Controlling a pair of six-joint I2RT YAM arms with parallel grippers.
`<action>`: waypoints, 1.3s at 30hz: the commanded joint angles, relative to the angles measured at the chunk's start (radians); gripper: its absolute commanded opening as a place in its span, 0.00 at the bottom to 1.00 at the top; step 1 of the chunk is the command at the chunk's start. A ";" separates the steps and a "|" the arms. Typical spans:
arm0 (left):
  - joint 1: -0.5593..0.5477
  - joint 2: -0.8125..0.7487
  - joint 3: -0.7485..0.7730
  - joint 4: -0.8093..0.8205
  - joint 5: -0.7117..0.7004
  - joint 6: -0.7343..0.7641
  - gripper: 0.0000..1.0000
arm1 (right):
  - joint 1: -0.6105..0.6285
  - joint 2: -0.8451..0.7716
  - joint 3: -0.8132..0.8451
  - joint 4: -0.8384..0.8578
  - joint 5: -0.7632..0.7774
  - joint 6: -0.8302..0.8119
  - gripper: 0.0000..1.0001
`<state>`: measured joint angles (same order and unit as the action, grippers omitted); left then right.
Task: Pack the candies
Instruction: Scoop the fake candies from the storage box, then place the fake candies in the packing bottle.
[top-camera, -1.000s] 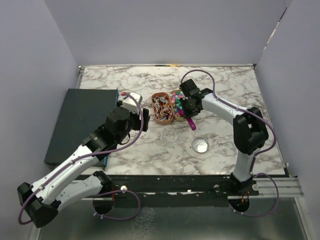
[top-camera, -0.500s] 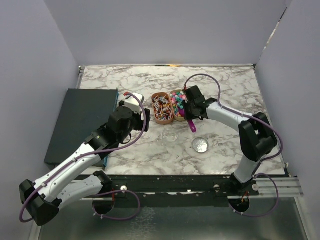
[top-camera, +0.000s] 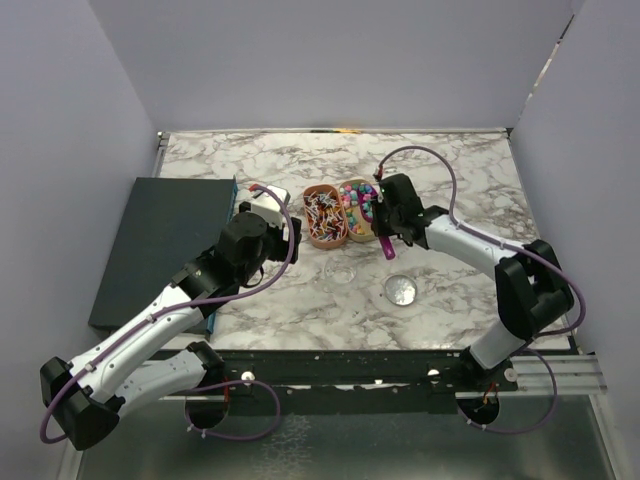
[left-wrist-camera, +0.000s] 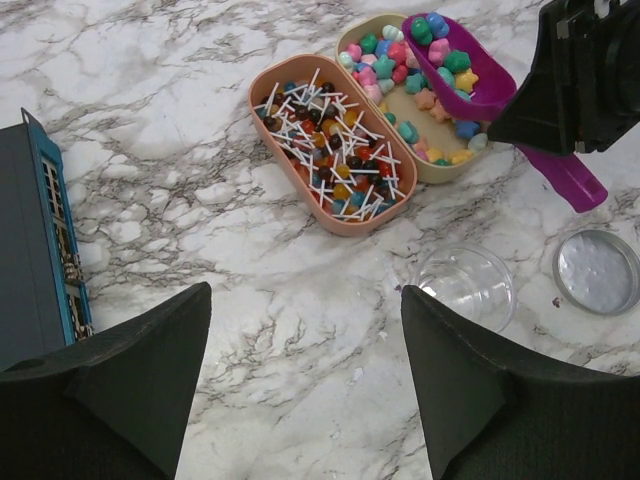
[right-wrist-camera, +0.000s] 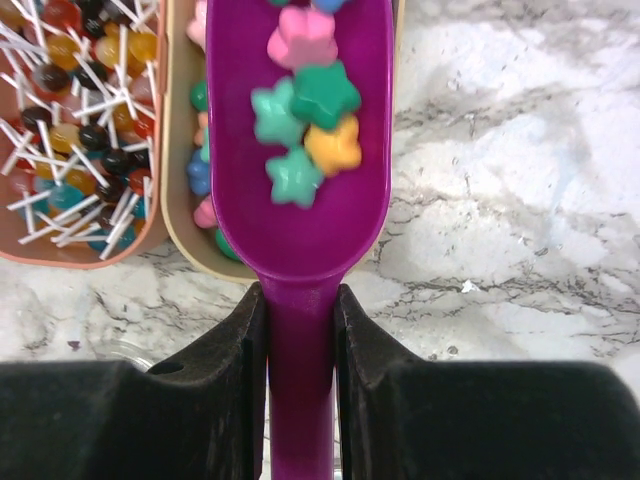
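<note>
The candies (left-wrist-camera: 396, 62) are small bright star shapes heaped in a beige oval tray (left-wrist-camera: 432, 178). My right gripper (right-wrist-camera: 298, 300) is shut on the handle of a purple scoop (right-wrist-camera: 300, 215) that carries several candies (right-wrist-camera: 305, 120) in its bowl. The scoop (left-wrist-camera: 452, 82) hangs over the right side of the beige tray, handle (top-camera: 386, 248) pointing toward me. A clear empty cup (left-wrist-camera: 470, 285) stands in front of the trays. My left gripper (left-wrist-camera: 305, 292) is open over bare marble, left of the cup, holding nothing.
An orange tray (left-wrist-camera: 262, 100) full of lollipops touches the beige tray on its left. A round silvery lid (top-camera: 401, 289) lies to the right of the cup. A dark box (top-camera: 165, 240) covers the table's left side beside my left arm.
My right gripper has risen a little and drawn the scoop back out of the candy heap, now loaded. The left arm has hardly moved.
</note>
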<state>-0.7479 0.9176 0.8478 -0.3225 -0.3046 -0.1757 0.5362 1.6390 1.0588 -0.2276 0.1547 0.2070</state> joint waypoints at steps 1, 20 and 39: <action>0.003 0.003 -0.011 0.010 -0.027 0.006 0.78 | 0.012 -0.069 -0.009 0.062 0.039 -0.023 0.01; 0.003 -0.006 -0.007 0.024 -0.006 -0.007 0.78 | 0.106 -0.395 -0.065 -0.222 -0.084 -0.067 0.01; 0.003 0.056 0.073 0.069 0.325 -0.108 0.85 | 0.311 -0.513 -0.129 -0.290 -0.208 -0.281 0.01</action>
<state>-0.7479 0.9512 0.8944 -0.2687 -0.1265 -0.2584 0.8257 1.1728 0.9237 -0.5339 0.0174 -0.0002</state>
